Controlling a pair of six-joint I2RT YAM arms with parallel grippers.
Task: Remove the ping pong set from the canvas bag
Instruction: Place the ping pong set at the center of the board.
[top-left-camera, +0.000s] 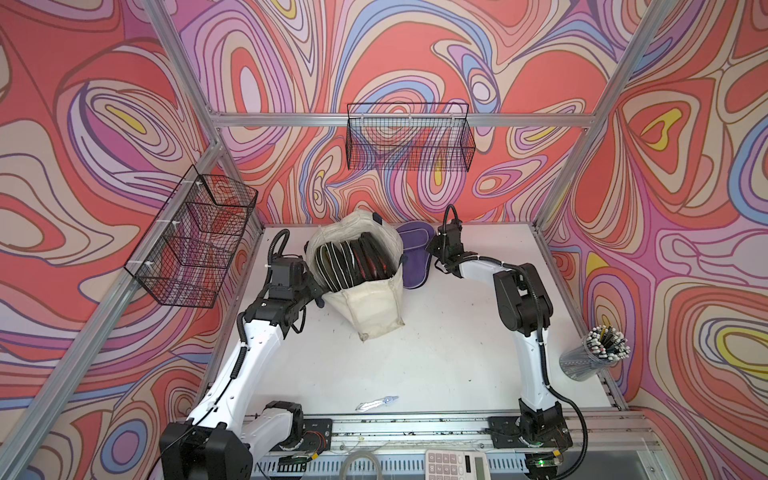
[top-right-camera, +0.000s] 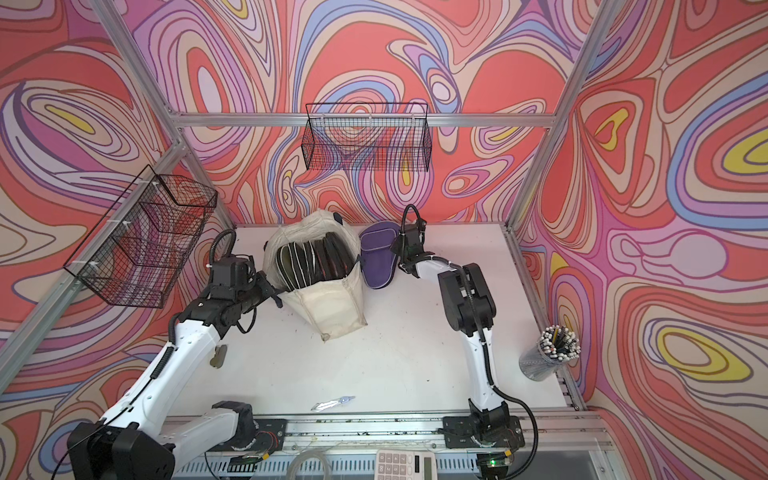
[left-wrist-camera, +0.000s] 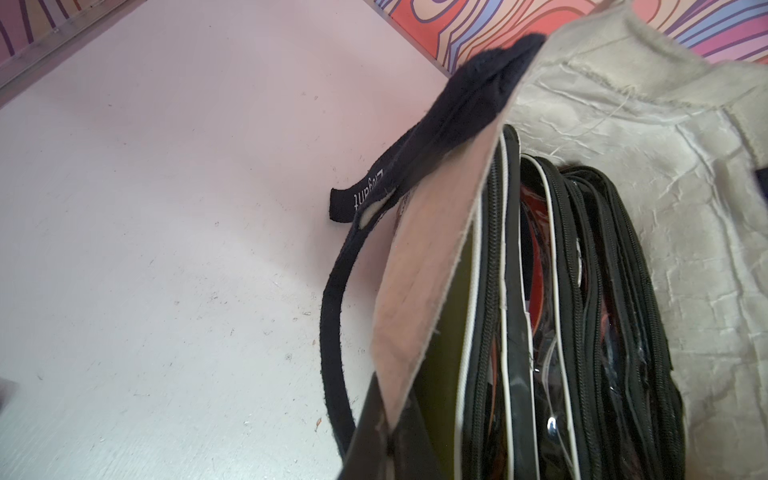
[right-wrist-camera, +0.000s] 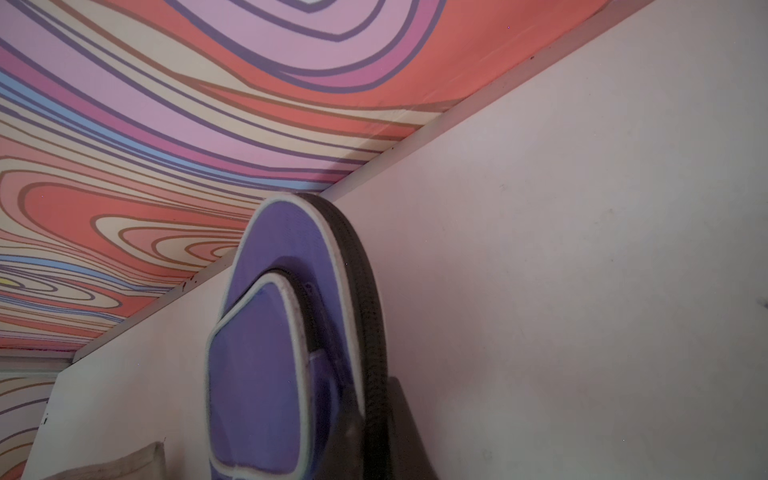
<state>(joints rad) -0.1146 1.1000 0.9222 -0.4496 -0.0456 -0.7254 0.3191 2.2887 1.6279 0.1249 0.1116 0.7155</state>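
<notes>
The left gripper is clamped on the near left rim of the canvas bag, the cream cloth running between its jaws beside a navy strap handle with white lettering. The bag stands open-mouthed toward the back of the table, and both top views show it packed with black zippered cases standing on edge, red showing through some. The right gripper is closed on the black zippered edge of the purple ping pong case, which is outside the bag, just beside its right side, near the back wall. At the table's right edge a mesh cup holds pencils.
</notes>
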